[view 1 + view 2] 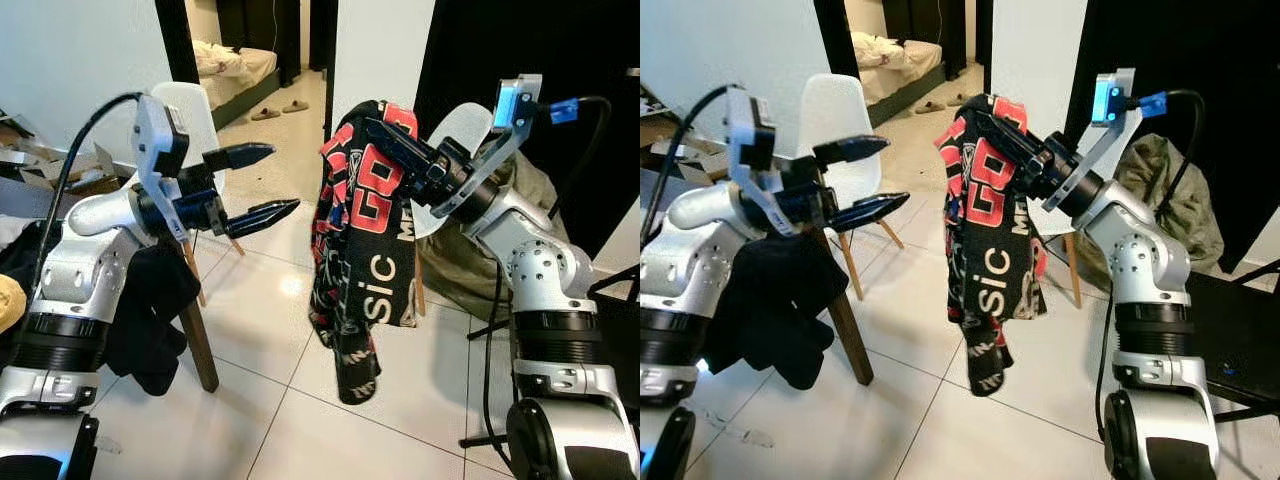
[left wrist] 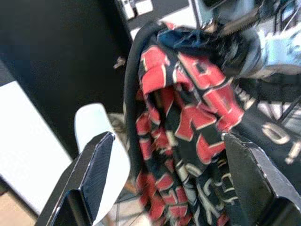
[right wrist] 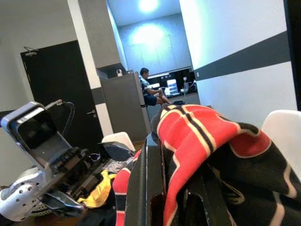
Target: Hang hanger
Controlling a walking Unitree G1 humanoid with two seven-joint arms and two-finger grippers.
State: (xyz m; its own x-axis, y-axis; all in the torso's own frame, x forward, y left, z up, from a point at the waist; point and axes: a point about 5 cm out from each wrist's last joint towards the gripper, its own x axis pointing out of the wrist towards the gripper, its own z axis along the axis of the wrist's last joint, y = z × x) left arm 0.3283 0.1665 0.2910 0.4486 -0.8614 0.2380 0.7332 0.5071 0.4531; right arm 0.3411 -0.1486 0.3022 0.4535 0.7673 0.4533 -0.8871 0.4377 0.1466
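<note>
Hanger itself isn't showing; right gripper (image 1: 385, 135) is pinching the top of a red-and-black garment (image 1: 362, 250), which is dangling mid-air above white floor tiles (image 1: 300, 420), not hung yet and no rail visible. Left gripper (image 1: 262, 183) is hovering beside it, fingers spread, empty. White chair (image 1: 840, 130) is standing behind, bedroom doorway (image 1: 255, 60) beyond

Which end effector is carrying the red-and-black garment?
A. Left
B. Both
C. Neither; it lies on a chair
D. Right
D: the right end effector holds the red-and-black garment up off the floor, while the left end effector is open, apart from it.
</note>
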